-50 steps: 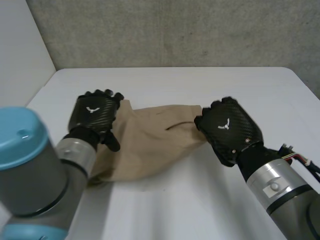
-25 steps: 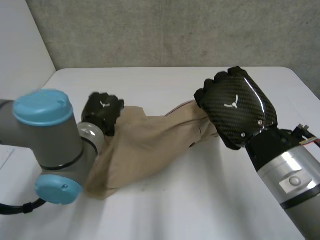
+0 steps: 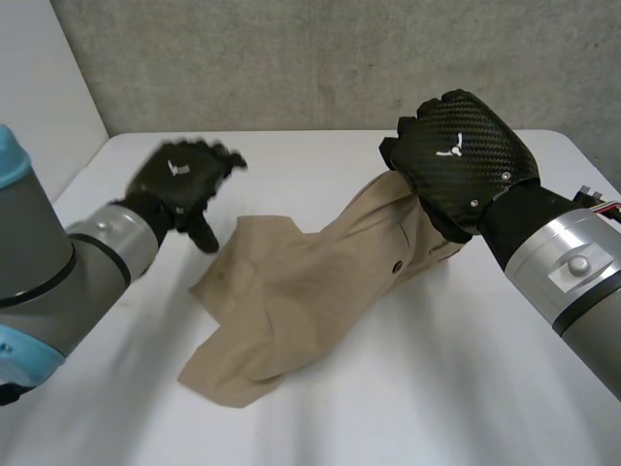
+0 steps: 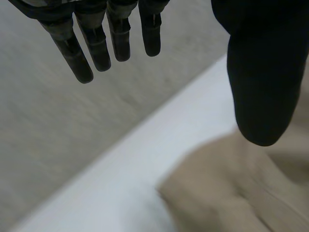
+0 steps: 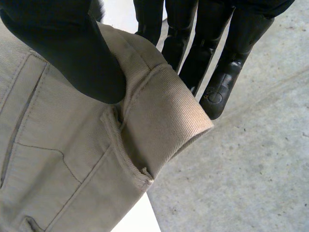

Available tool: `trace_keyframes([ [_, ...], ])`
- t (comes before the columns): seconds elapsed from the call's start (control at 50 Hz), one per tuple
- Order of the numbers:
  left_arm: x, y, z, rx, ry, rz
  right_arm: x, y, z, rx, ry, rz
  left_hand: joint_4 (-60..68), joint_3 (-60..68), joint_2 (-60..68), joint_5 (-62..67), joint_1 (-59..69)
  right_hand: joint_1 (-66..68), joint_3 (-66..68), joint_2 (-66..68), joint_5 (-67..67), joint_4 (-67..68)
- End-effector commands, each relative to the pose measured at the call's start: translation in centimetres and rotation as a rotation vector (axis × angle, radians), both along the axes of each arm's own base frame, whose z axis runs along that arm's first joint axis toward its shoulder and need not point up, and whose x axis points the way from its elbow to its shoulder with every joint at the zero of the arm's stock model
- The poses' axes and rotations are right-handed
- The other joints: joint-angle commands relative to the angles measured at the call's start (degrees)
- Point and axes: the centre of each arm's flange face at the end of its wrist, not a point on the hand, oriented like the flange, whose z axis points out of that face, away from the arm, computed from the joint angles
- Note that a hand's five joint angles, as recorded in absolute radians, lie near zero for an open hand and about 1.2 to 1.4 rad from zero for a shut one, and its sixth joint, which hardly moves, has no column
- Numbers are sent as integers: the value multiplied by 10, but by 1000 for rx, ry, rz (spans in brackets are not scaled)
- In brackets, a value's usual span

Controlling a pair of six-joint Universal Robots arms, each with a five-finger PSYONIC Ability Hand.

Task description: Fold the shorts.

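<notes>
- Your right hand (image 3: 456,165) is holding the shorts (image 3: 291,291) at their waistband end, raised off the table (image 3: 417,388). The thumb and the bent fingers (image 5: 212,53) are pinching the band between them.
- The rest of the shorts is lying crumpled on the table, the long axis running from the raised waistband to the free leg end.
- Your left hand (image 3: 179,184) is hovering just beside the shorts, off the cloth, with its fingers straight and spread, holding nothing.
- In my judgement the left hand is nearer to the free end, so the next grasp is falling to it.
</notes>
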Motion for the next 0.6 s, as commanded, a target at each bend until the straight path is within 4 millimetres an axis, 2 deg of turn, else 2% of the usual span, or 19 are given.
trace_keyframes([
  [0.02, 4, -17, -62, 325, 39, -160, -1, -1, -3, 4, 4, -3, 42, 38, 39, 45, 40, 244, 126, 129, 140, 119],
  [0.12, 0, -20, -87, 395, 26, -172, 0, 0, -3, 6, 3, -3, 51, 47, 47, 54, 48, 244, 126, 129, 140, 119],
  [0.26, -16, -19, -103, 404, 21, -214, -1, 0, -4, 12, 3, -4, 71, 67, 68, 74, 68, 244, 126, 129, 140, 119],
  [0.32, -27, -19, -108, 386, 20, -239, 0, 1, -3, 13, -1, -2, 114, 110, 111, 118, 112, 244, 126, 129, 140, 119],
  [0.36, -31, -20, -109, 377, 25, -241, -1, 0, -2, 20, -11, -4, 200, 196, 197, 203, 198, 244, 126, 129, 140, 119],
  [0.4, -32, -22, -109, 369, 25, -237, -1, -1, -1, 20, -17, -5, 334, 330, 331, 337, 332, 244, 126, 129, 140, 119],
  [0.42, -32, -26, -107, 355, 26, -224, -1, -1, 0, 23, -22, -6, 526, 522, 523, 530, 524, 244, 126, 129, 140, 119],
  [0.46, -31, -30, -104, 337, 25, -202, -1, -1, 1, 22, -25, -6, 634, 630, 631, 637, 631, 244, 126, 129, 140, 119],
  [0.56, -29, -37, -92, 266, 9, -107, -3, -4, 7, 2, -29, -20, 634, 630, 631, 637, 632, 244, 126, 129, 140, 119],
  [0.58, -26, -39, -69, 205, 20, -70, -3, -5, 8, 1, -28, -22, 634, 630, 631, 637, 632, 244, 126, 129, 140, 119],
  [0.6, -23, -39, -59, 178, 26, -54, -3, -6, 9, 1, -26, -25, 634, 630, 631, 637, 632, 244, 126, 129, 140, 119],
])
